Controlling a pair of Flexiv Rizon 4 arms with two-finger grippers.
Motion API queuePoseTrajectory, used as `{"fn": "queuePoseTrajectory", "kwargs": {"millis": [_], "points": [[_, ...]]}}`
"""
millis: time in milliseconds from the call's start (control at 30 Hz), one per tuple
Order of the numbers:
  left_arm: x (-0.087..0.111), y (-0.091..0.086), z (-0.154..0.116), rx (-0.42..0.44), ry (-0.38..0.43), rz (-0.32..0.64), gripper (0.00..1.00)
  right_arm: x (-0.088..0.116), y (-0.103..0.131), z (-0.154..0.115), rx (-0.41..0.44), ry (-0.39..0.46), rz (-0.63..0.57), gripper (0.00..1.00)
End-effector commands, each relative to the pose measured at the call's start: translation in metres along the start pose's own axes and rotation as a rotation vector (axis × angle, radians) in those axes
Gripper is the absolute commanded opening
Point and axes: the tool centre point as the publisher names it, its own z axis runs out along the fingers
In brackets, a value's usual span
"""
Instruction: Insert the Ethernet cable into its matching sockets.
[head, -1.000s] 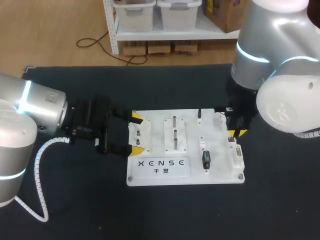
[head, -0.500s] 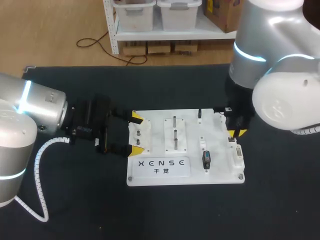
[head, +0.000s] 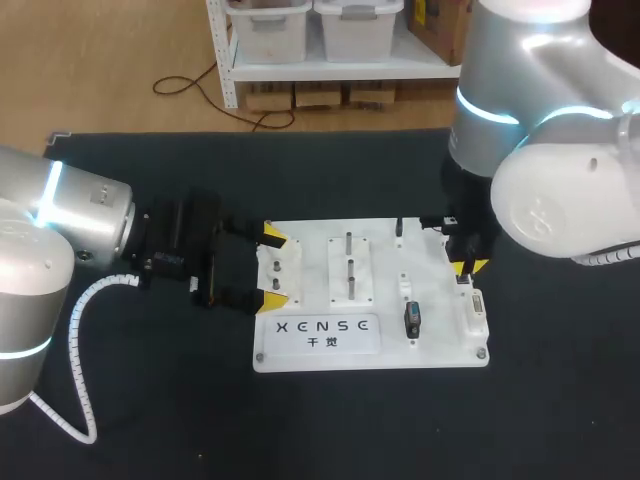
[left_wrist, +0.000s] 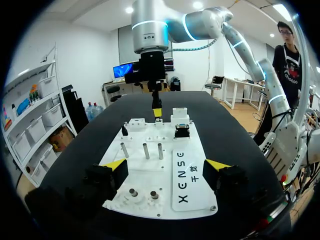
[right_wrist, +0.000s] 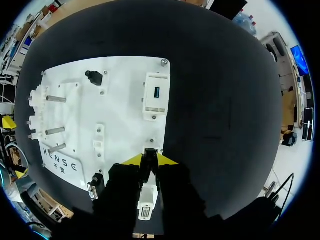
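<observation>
**A:** Where's the Ethernet plug (right_wrist: 150, 156)?

**B:** In the right pincer (head: 467, 267). The two yellow tips stand narrow and pinch it from both sides. The fingers point down at the right edge of the white board (head: 385, 240).

**A:** What does it look like?

**B:** It's small, dark and slim. From the right wrist it shows as a black sliver between the tips. The fingers hide any finer detail.

**A:** Is it in a socket?

**B:** I cannot tell. Its lower end is right at one end of a long white socket block (head: 476, 312), which lies along the same right edge. Most of that block is in plain view, toward the board's near edge.

**A:** And the left pincer (head: 271, 262)?

**B:** Its fingers are wide apart and grip nothing. It lies low over the board's left end, with one yellow tip on each side of a small white block with two short pegs (left_wrist: 141, 194). The tips do not touch the board.

**A:** What else is on the board?

**B:** There are upright metal pins (head: 349, 255) in the middle. A black connector (head: 413, 318) sits between them and the socket block. A small black knob (head: 398, 228) is near the far edge, and a printed label (head: 327, 335) runs along the near edge. Ahead of the right pincer, toward the far corner, is another white block with a blue slot (right_wrist: 156, 96). The board lies flat on the black surface (head: 350, 430).
</observation>
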Motion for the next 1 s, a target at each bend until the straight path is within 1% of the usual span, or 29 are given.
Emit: {"fn": "queuePoseTrajectory", "kwargs": {"millis": [33,233,433,600,700,733,767,800,1000], "points": [[0.002,-0.001,0.0,-0.006,-0.008,0.004,1.0,0.0,0.002,0.013,0.009,0.007,-0.002,0.0],[0.002,-0.001,0.0,-0.006,-0.008,0.004,1.0,0.002,0.003,0.021,0.02,0.019,0.003,0.0],[0.002,-0.001,0.0,-0.006,-0.008,0.004,1.0,0.003,0.002,0.022,0.027,0.019,0.012,0.0],[0.002,-0.001,0.0,-0.006,-0.008,0.004,1.0,0.002,-0.001,0.02,0.03,0.0,0.021,0.0],[0.002,-0.001,0.0,-0.006,-0.008,0.004,1.0,0.001,0.001,0.013,0.009,-0.03,-0.005,0.0],[0.002,-0.001,0.0,-0.006,-0.008,0.004,1.0,0.001,0.002,0.01,0.015,-0.036,-0.022,0.23],[0.002,-0.001,0.0,-0.006,-0.008,0.004,1.0,0.001,0.002,0.01,0.015,-0.036,-0.022,0.77],[0.002,-0.001,0.0,-0.006,-0.008,0.004,1.0,0.001,0.002,0.01,0.015,-0.036,-0.022,1.0],[0.002,-0.001,0.0,-0.006,-0.008,0.004,1.0,0.001,0.002,0.01,0.015,-0.036,-0.022,1.0]]}}
